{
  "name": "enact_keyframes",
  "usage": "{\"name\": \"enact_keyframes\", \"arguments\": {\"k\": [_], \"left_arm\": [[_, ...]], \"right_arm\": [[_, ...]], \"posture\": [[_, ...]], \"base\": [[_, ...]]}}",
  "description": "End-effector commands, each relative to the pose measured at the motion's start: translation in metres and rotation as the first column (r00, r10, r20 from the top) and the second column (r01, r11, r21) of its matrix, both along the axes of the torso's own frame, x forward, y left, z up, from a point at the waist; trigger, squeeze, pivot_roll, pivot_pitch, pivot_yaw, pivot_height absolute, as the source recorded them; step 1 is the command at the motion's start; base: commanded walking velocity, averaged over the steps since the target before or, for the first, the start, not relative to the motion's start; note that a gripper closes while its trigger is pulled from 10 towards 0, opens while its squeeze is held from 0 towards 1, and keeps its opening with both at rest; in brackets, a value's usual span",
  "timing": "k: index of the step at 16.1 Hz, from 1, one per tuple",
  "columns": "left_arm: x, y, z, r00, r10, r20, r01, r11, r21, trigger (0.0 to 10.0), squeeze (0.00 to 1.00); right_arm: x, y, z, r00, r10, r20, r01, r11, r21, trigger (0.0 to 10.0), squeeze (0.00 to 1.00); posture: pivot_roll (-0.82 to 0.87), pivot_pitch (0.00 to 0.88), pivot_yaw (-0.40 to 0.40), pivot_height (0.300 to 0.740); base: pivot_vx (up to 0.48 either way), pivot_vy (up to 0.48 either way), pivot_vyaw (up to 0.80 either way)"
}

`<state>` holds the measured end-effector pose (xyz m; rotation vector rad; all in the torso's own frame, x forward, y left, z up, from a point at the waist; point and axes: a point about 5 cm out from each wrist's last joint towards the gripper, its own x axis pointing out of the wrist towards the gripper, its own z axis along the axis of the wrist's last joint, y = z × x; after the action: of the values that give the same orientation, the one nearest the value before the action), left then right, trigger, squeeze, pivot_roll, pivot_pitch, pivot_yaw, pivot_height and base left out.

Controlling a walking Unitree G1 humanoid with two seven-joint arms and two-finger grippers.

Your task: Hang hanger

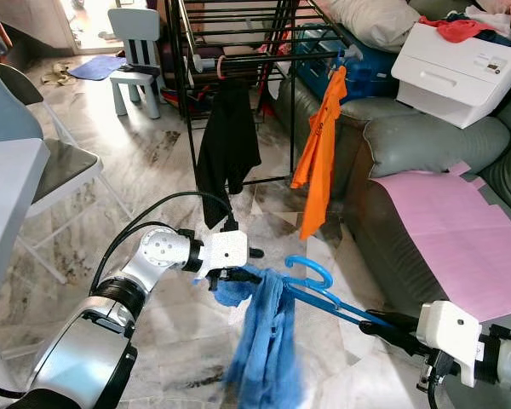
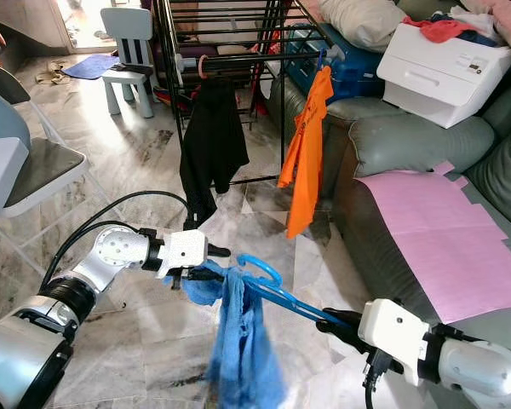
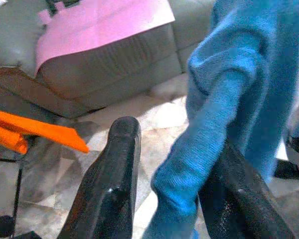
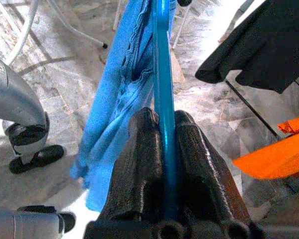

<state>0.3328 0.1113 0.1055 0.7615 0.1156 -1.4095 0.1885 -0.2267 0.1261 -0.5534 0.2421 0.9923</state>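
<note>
A blue plastic hanger (image 1: 324, 294) with a blue garment (image 1: 264, 341) draped over it hangs low over the marble floor, hook (image 1: 311, 266) pointing up. My right gripper (image 1: 376, 322) is shut on one end of the hanger's arm; in the right wrist view the fingers (image 4: 139, 164) pinch the blue bar (image 4: 162, 74). My left gripper (image 1: 238, 276) is open at the garment's bunched top by the hook, with the cloth (image 3: 209, 134) between its fingers (image 3: 112, 184). Beyond stands the black drying rack (image 1: 272, 60), with a black garment (image 1: 228, 145) and an orange shirt (image 1: 319, 153) hanging from it.
A grey sofa (image 1: 409, 136) with a pink sheet (image 1: 460, 230) and a white box (image 1: 460, 68) runs along the right. A folding chair (image 1: 60, 162) and a table edge (image 1: 4, 196) stand at the left. A small pale chair (image 1: 136, 51) is behind.
</note>
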Motion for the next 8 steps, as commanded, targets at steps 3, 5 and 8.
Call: {"name": "enact_keyframes", "arguments": {"k": [3, 5, 8], "left_arm": [[0.0022, 0.0021, 0.0055, 1.000, -0.018, 0.014, 0.018, 1.000, 0.011, 0.0, 0.00], [0.0009, 0.0042, 0.0032, 0.999, -0.032, 0.002, 0.032, 0.999, 0.041, 0.0, 0.00], [-0.0030, 0.0062, -0.0031, 0.998, -0.045, -0.039, 0.048, 0.997, 0.062, 0.0, 0.00]], "right_arm": [[0.0022, 0.0004, 0.0048, 0.999, 0.022, 0.032, -0.022, 1.000, -0.005, 10.0, 0.00], [0.0030, 0.0007, 0.0045, 0.999, 0.022, 0.036, -0.022, 1.000, -0.008, 10.0, 0.00], [0.0032, 0.0008, 0.0042, 0.999, 0.021, 0.043, -0.021, 1.000, -0.010, 10.0, 0.00]], "posture": [[0.03, 0.000, -0.014, 0.740], [0.03, 0.000, -0.014, 0.740], [0.03, 0.000, -0.014, 0.740]], "base": [[0.000, 0.000, 0.00], [0.000, 0.000, 0.00], [0.000, 0.000, 0.00]]}}
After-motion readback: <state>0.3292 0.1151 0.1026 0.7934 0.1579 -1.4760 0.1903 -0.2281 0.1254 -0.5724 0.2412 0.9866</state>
